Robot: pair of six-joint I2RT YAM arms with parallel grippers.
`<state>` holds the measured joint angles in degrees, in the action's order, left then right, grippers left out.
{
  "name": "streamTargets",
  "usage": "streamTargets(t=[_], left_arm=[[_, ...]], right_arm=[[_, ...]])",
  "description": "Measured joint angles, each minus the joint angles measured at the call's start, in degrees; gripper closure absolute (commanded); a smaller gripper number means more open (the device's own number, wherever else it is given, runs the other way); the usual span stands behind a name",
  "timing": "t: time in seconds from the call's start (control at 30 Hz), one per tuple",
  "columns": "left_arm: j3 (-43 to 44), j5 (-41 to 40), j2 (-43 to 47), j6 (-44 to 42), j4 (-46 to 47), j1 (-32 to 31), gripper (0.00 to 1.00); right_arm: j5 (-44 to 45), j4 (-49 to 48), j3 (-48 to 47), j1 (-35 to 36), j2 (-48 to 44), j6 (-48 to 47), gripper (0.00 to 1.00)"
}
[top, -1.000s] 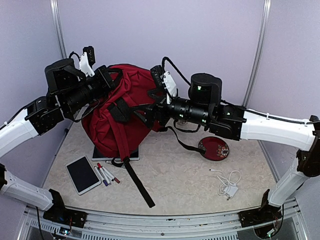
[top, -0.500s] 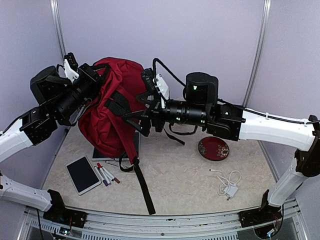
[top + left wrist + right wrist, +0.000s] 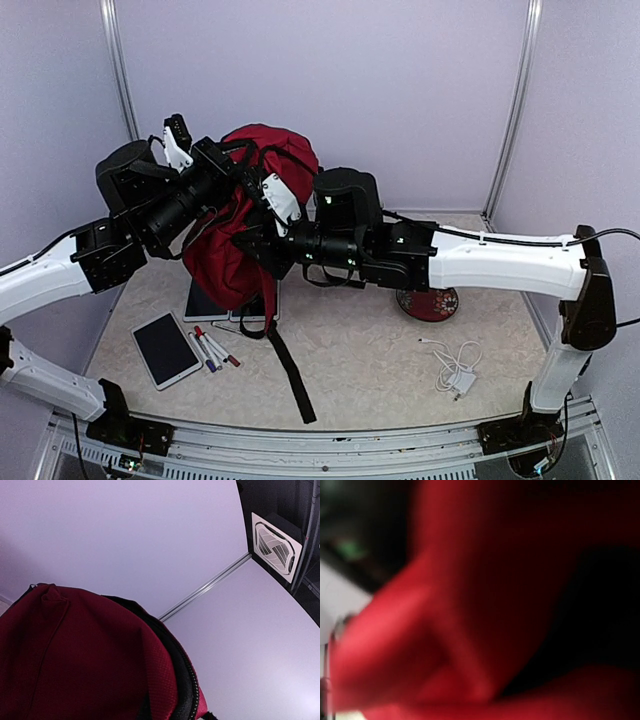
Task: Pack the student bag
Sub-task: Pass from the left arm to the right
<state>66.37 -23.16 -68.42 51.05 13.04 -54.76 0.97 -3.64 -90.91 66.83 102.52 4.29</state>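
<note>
The student bag (image 3: 295,160), dark red with black straps, hangs upright above the table at the back left. My left gripper (image 3: 228,165) is shut on its top edge and holds it up. In the left wrist view the bag (image 3: 75,655) fills the lower left, with its black zipper along the rim. That gripper's fingers are out of frame. My right gripper (image 3: 252,243) is pushed into the bag's front side and is closing on the fabric. Blurred red cloth (image 3: 470,605) fills the right wrist view and hides the fingers.
A white tablet (image 3: 166,348) and several markers (image 3: 212,348) lie at the front left. A flat grey device (image 3: 205,302) sits under the bag. A black strap (image 3: 290,365) trails toward the front. A dark red dish (image 3: 428,303) and a white charger cable (image 3: 455,368) lie to the right.
The right arm has reached left into the bag and its jaws have gone from open to partly closed. The left arm swung the bag left, then back to the right.
</note>
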Motion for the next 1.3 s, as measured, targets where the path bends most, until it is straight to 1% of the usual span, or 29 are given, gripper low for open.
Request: streamTargets(t=[0.1,0.13,0.17,0.23,0.27,0.3,0.43,0.6,0.67,0.77,0.9,0.97,1.03,1.13,1.2,1.3], left_arm=[[-0.02,0.44,0.24,-0.13,0.35,-0.26,1.00],[-0.04,0.59,0.42,-0.31,0.35,-0.35,0.90],[-0.13,0.76,0.59,-0.59,0.35,-0.39,0.70],[-0.24,1.68,1.18,-2.25,0.28,-0.42,0.21],[-0.24,2.40,1.70,-3.34,0.35,-0.44,0.05],[-0.24,3.04,2.32,-4.52,0.20,-0.48,0.01],[1.90,5.92,5.46,-13.42,-4.31,-0.50,0.01],[3.85,7.67,10.45,-25.77,-11.43,-0.46,0.01],[3.85,8.33,12.59,-29.59,-13.64,-0.44,0.01],[3.34,10.73,13.99,-32.87,-15.17,0.59,0.01],[-0.79,20.00,13.70,-33.70,-14.67,5.90,0.01],[-4.28,25.77,12.37,-33.81,-13.49,8.79,0.01],[-7.52,29.05,9.99,-35.01,-13.16,10.03,0.01],[-11.52,31.34,7.93,-38.29,-13.05,10.03,0.01],[-13.42,32.13,8.00,-41.77,-12.35,9.62,0.01],[-13.77,32.68,8.28,-48.43,-10.32,8.46,0.01]], right_arm=[[-0.26,-1.68,2.32,-0.76,-1.68,0.33,1.00],[-1.25,-1.86,3.67,-1.44,-2.89,0.33,1.00],[-2.84,-1.81,4.83,-2.25,-4.11,0.20,1.00],[-6.93,-0.70,6.05,-4.20,-6.36,-0.28,1.00],[-9.53,0.79,6.40,-5.81,-8.09,-0.74,1.00],[-11.17,1.95,6.45,-6.97,-9.33,-1.40,1.00],[-17.77,9.92,6.47,-11.47,-16.09,-6.27,1.00],[-30.36,19.02,6.69,-12.59,-25.42,-14.29,1.00],[-36.41,22.03,6.86,-13.29,-28.76,-17.51,1.00],[-43.28,24.06,6.86,-14.58,-31.19,-20.74,1.00],[-52.26,25.86,6.60,-15.30,-30.84,-25.97,1.00],[-56.92,28.68,5.35,-15.54,-29.35,-29.75,1.00],[-60.19,32.13,3.08,-15.61,-27.17,-33.57,1.00],[-60.63,36.39,-0.13,-15.63,-24.13,-37.11,1.00],[-58.99,40.06,-2.25,-15.63,-22.12,-39.28,1.00],[-55.67,46.40,-4.50,-15.63,-19.30,-42.75,1.00]])
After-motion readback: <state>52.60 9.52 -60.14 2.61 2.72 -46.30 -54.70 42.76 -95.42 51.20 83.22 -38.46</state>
